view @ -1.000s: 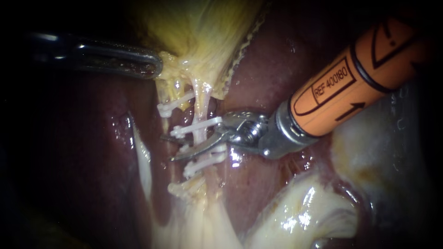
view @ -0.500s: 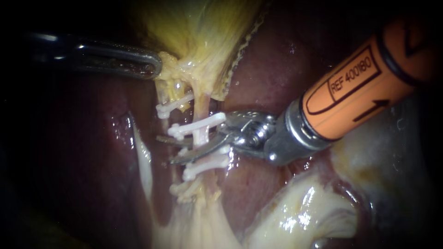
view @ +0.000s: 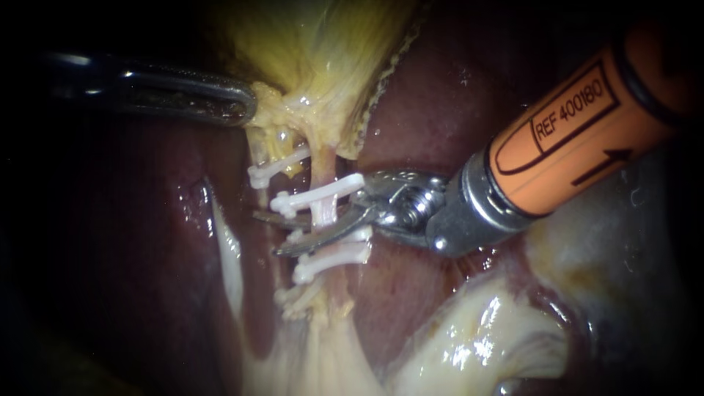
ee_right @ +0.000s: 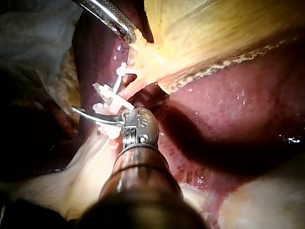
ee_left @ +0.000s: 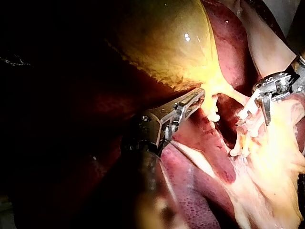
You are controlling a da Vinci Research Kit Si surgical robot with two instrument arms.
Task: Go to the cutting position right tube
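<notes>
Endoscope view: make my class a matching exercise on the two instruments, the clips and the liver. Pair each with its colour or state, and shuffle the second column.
Column one
A. left instrument
B. right instrument
C. clips
D. liver

Column two
1. dark red, glistening
2. white, set across a tube
3. open, with the right tube between its blades
4. shut on the yellow edge of the gallbladder

Pairs: A-4, B-3, C-2, D-1
</notes>
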